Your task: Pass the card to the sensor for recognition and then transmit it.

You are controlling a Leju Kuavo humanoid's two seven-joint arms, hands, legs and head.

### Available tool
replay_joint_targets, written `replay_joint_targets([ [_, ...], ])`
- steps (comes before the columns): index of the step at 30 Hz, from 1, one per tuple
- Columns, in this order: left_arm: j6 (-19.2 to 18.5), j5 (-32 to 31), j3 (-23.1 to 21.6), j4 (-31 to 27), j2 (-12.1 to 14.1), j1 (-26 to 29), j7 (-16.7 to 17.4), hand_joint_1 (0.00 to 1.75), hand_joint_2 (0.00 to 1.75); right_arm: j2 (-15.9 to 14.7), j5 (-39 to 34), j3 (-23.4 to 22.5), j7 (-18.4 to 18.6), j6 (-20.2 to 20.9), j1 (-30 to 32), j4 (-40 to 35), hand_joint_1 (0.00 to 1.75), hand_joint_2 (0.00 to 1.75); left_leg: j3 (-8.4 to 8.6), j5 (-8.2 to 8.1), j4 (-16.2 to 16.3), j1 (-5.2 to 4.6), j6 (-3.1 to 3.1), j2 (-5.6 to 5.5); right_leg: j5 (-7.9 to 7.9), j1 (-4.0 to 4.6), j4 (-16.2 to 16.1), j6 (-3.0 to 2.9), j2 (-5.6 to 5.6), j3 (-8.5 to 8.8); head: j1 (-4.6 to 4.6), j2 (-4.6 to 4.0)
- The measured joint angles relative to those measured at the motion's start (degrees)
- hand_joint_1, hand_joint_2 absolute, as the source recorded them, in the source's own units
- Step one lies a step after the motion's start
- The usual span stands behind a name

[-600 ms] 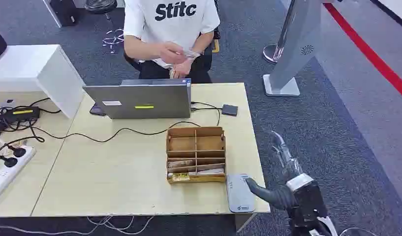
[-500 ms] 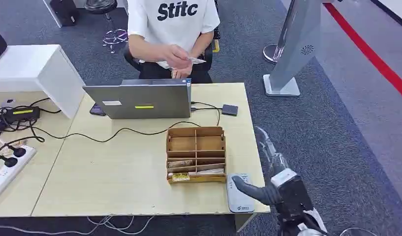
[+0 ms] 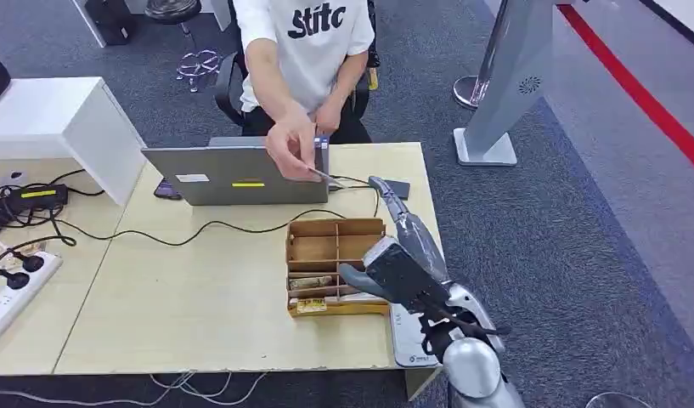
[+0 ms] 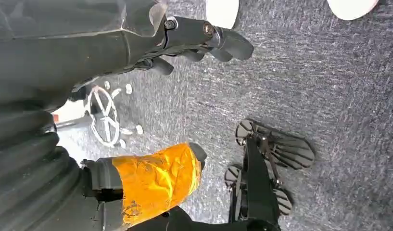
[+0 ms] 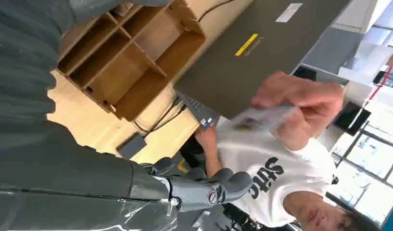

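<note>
The card [image 5: 264, 118] in the person's hand [image 5: 300, 103] is just a motion-blurred smear, so no reading its print. The right hand [image 3: 400, 255] covers part of the grey sensor [image 3: 407, 340] and one corner of the cardboard organizer [image 3: 335, 266].

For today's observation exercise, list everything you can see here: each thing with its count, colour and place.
card: one, pale, in the person's hand above the table
sensor: one, grey, table's near right edge
organiser box: one, brown, mid-table
laptop: one, grey, far side
small box: one, dark, right of laptop
power strip: one, white, left
table: one, light wood
person: one, white shirt, behind the table
right robot hand: grey, empty, fingers apart, reaching toward card
left robot hand: dark, above carpet
</note>
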Motion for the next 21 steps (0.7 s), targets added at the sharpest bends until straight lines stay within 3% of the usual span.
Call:
replay_joint_targets([
  [3,-0.15,-0.55,0.00,0.26,0.24,-0.14,-0.02,0.00,1.75,-0.11,3.36,1.22,1.73,-1.92,-1.57,1.26,0.00,1.75,-0.04,0.00,0.00,0.00,0.00,-0.01,0.00,0.00,0.00,0.00,0.00,-0.03,0.00,0.00],
  [4,-0.37,-0.77,0.00,0.31,0.31,-0.17,-0.20,0.00,1.75,-0.24,7.34,1.64,2.97,-4.10,-2.22,1.64,0.00,1.75,-0.07,0.01,0.00,0.00,0.00,0.00,0.00,0.00,0.01,0.01,0.00,-0.04,0.00,0.00],
  [6,-1.24,-1.26,0.00,0.50,0.39,-0.28,-0.87,0.00,1.75,-0.87,23.18,3.53,5.69,-9.81,-5.53,3.84,0.00,1.75,-0.19,0.09,0.00,0.00,-0.02,0.02,0.10,0.00,0.05,0.01,0.04,-0.20,0.00,0.00],
  [8,-1.90,-1.68,0.00,0.68,0.55,-0.44,-1.48,0.00,1.75,-1.31,34.01,5.39,6.85,-12.37,-9.80,6.96,0.00,1.75,-0.25,0.16,0.00,0.00,-0.02,0.14,0.23,0.00,0.06,-0.03,0.17,-0.34,0.00,0.00],
  [12,-2.54,-2.21,0.00,1.11,0.98,-0.69,-2.12,0.00,1.75,-0.76,43.22,8.11,10.59,-13.58,-13.46,11.15,0.00,1.75,-0.33,0.25,0.00,0.02,-0.06,0.11,0.28,0.00,0.07,-0.06,0.13,-0.40,0.02,0.00],
  [15,-2.71,-2.60,-0.02,1.31,1.25,-0.71,-2.27,0.00,1.75,-0.09,45.38,10.35,12.53,-12.49,-14.83,12.52,0.00,1.75,-0.46,0.30,0.00,0.01,-0.14,0.15,0.34,0.00,0.15,-0.13,0.19,-0.66,-0.02,0.00],
  [20,-2.06,-3.19,-0.02,1.36,0.74,-1.12,-2.58,0.00,1.75,-0.87,43.49,10.93,11.90,-13.16,-18.39,17.78,0.00,1.75,-0.48,0.36,0.00,0.01,-0.23,0.15,0.38,0.00,0.16,-0.16,0.19,-0.68,0.00,0.00],
  [21,-2.01,-3.28,-0.02,1.36,0.68,-1.19,-2.58,0.00,1.75,-0.96,43.62,10.95,11.90,-13.25,-18.53,18.47,1.50,1.75,-0.48,0.37,0.00,0.01,-0.23,0.15,0.40,0.00,0.16,-0.19,0.19,-0.69,0.00,0.00],
])
